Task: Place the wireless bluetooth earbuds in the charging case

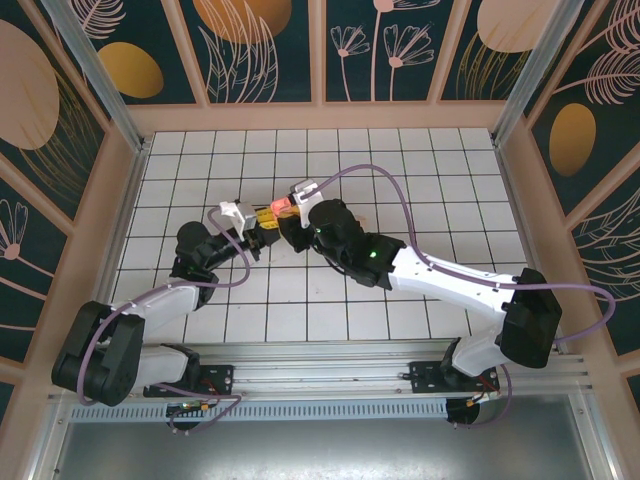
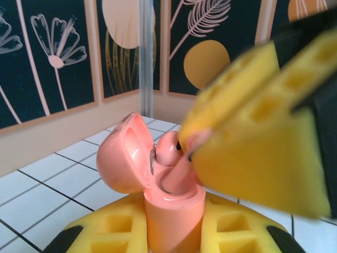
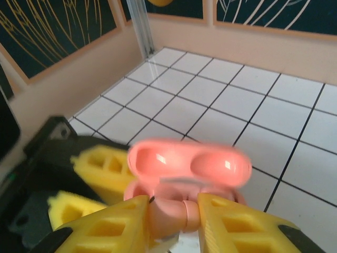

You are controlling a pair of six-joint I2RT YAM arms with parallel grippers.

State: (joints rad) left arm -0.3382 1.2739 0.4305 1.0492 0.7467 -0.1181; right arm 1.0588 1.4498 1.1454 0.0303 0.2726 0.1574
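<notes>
The pink charging case [image 2: 174, 216] stands upright between my left gripper's [image 2: 174, 234] yellow fingers, which are shut on its body. Its lid [image 2: 124, 158] is hinged open to the left. A pink earbud [image 2: 176, 168] rests stem-down in the case's mouth. My right gripper [image 3: 172, 216] comes in from above with that earbud [image 3: 171, 213] pinched between its yellow fingers [image 3: 237, 226], just in front of the open lid [image 3: 187, 163]. In the top view both grippers meet over the case [image 1: 283, 206] at the table's middle.
White tiled floor [image 1: 420, 170] spreads all round, with free room behind and to the right. Patterned walls [image 1: 320, 50] and a metal post [image 2: 146, 52] close the cell. The right arm's purple cable [image 1: 390, 180] loops over the tiles.
</notes>
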